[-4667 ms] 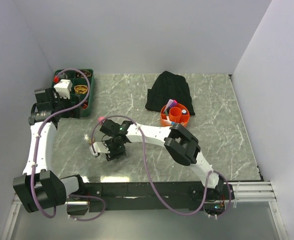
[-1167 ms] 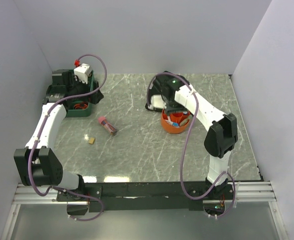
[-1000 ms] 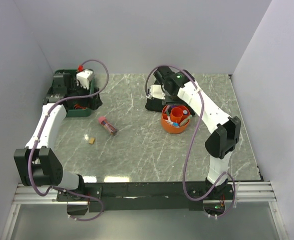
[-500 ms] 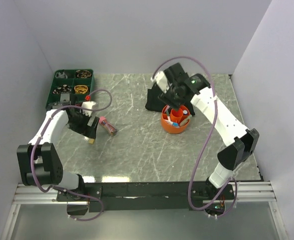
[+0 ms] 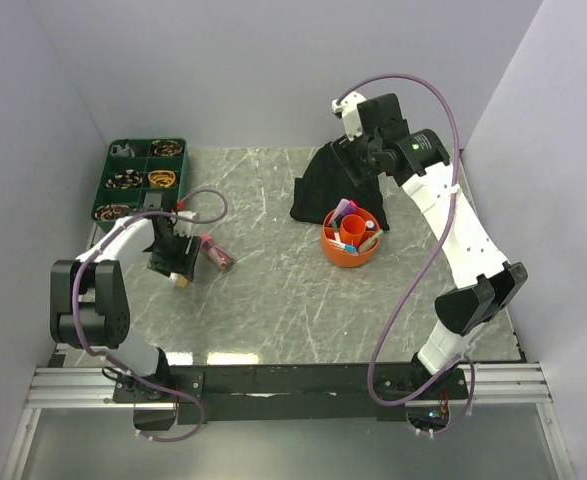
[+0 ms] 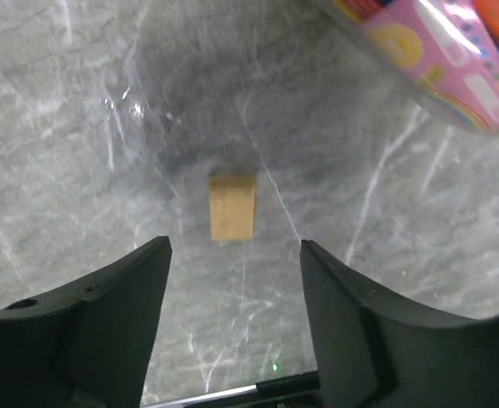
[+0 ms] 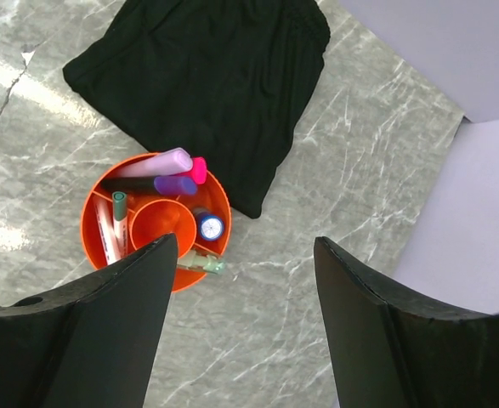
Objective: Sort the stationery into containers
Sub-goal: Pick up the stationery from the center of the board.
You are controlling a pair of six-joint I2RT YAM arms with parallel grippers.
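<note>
Our left claw (image 6: 232,252) stands spread above the tan eraser (image 6: 232,206) lying on the worktop (image 6: 79,110) — closing off-centre, we could flick it away; our right claw (image 7: 245,246), spread and empty, hangs high above the orange tub (image 7: 86,234)

The table (image 5: 303,300) is showing a polished, grey stone-look top, smooth and glossy, and it is throwing back glare along its near edge. The tan eraser (image 6: 232,206) is looking matt and faintly grainy. To its right and a little farther back, the pink marker (image 6: 440,72) is shining under a glossy printed plastic skin. The fingers (image 6: 113,314) of the left gripper (image 6: 234,249) are looking like matt black plastic. The orange tub (image 7: 86,223) is gleaming as smooth plastic. The black cloth (image 7: 206,76) beyond it is lying soft, matt and creased. The green tray (image 5: 148,142) at far left is looking like dark, slightly shiny plastic.
</note>
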